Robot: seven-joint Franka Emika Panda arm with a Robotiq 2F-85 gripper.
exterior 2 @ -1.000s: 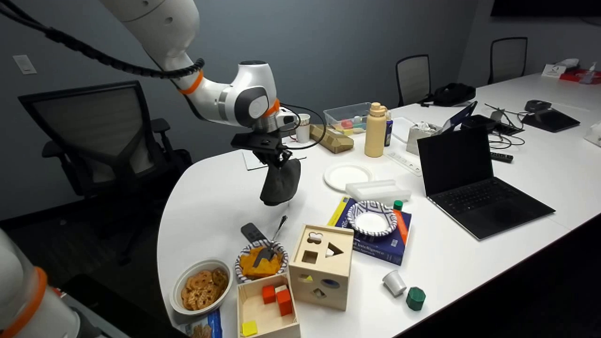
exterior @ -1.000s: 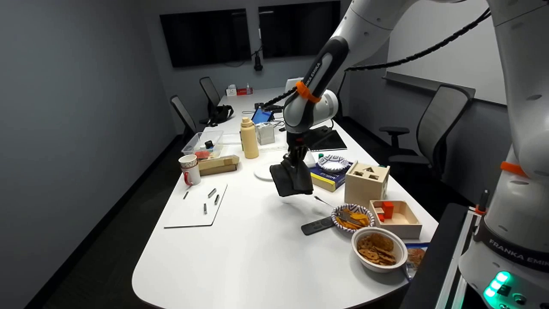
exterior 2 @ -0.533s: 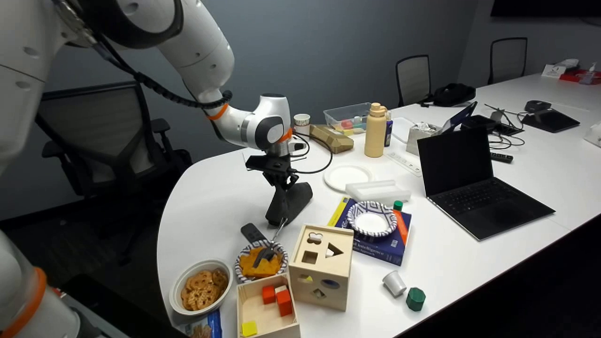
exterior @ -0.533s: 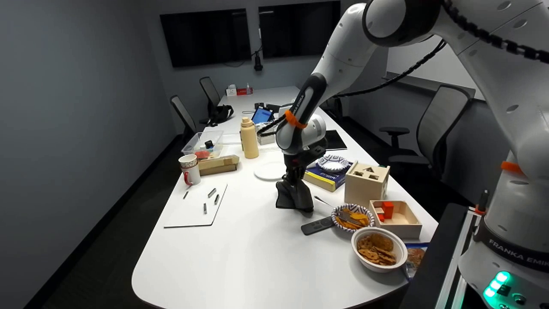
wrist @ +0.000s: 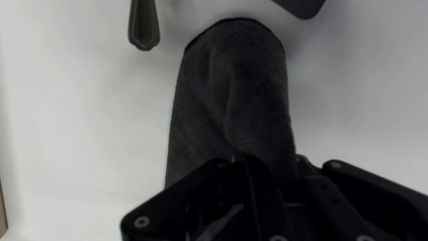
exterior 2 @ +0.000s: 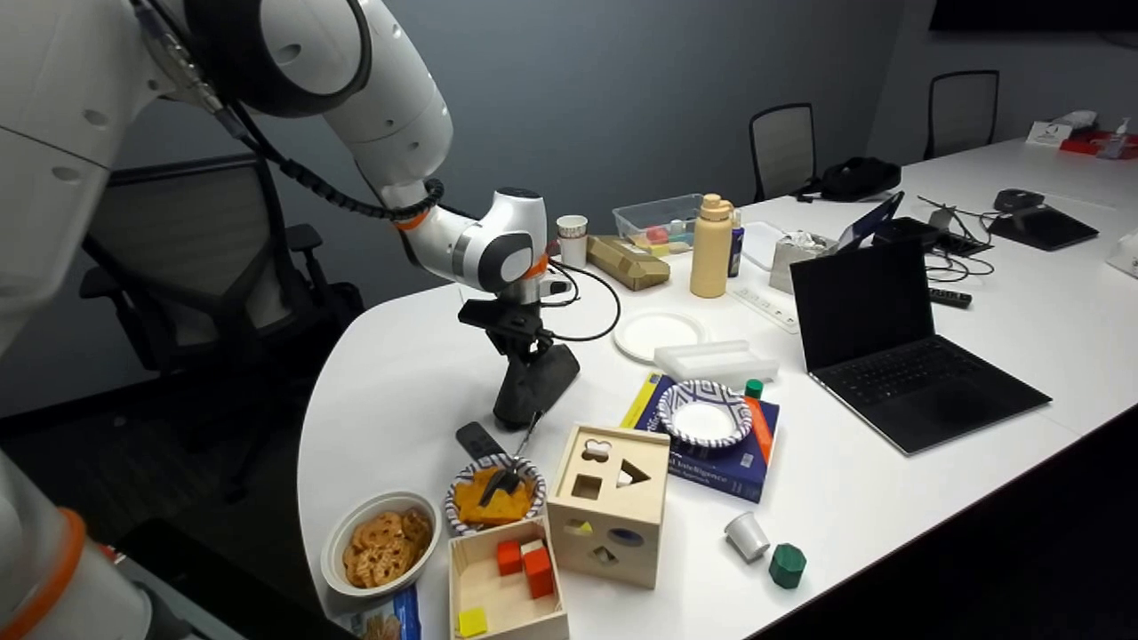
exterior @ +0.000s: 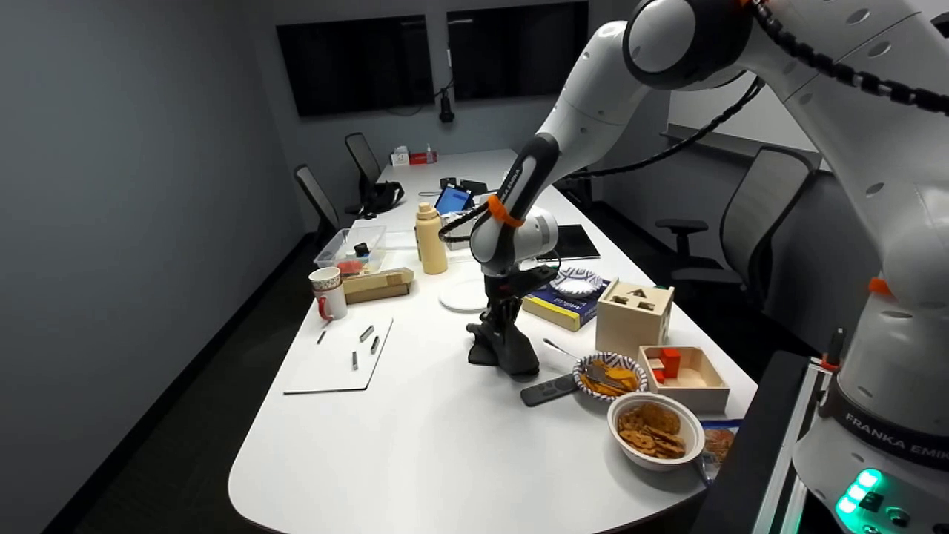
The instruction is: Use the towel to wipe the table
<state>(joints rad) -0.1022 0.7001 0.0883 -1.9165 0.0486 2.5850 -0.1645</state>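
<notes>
Hand (wrist: pixel 271 166) closed tight on the dark towel (wrist: pixel 227 97).

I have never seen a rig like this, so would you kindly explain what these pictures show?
The large white machine is a single robot arm, and at its end is a black gripper, a kind of pincer. Two pictures come from cameras standing outside the robot, looking at the table from different places; the close-up comes from a camera on the arm's wrist, looking past the gripper. The gripper holds a dark towel, meant for wiping the table, whose lower part seems to rest on the surface. Also on the table are a remote, a bowl of brown snacks, a wooden shape box, a tan bottle and an open laptop, among other things.
</notes>
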